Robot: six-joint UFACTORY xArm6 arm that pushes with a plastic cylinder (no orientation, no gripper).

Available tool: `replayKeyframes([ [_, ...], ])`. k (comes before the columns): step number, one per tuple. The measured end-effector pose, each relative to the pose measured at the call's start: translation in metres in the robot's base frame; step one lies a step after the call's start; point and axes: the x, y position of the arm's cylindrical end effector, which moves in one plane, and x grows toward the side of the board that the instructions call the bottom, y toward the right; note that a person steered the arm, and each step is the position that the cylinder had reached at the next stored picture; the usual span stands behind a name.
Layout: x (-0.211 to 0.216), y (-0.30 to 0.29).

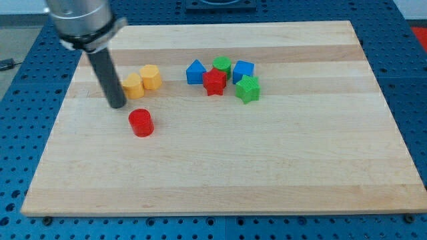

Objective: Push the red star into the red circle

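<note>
Pale wooden board (220, 173) with lengthwise grain stripes, red star (214, 82), red circle (141, 123), 2 yellow blocks (142, 81), 2 blue blocks (195, 72), 2 green blocks (247, 89), dark rod, my tip (117, 105), blue perforated table (410, 80)

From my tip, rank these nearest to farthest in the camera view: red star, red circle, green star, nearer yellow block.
From my tip:
1. Nearer yellow block, just to the tip's right, almost touching.
2. Red circle, below and right of the tip.
3. Red star, in the cluster toward the view's right.
4. Green star, at the cluster's right edge.
</note>
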Motion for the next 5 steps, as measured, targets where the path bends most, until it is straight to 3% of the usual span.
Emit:
replayKeyframes([
  [3,0.056,0.047],
  [5,0.082,0.045],
])
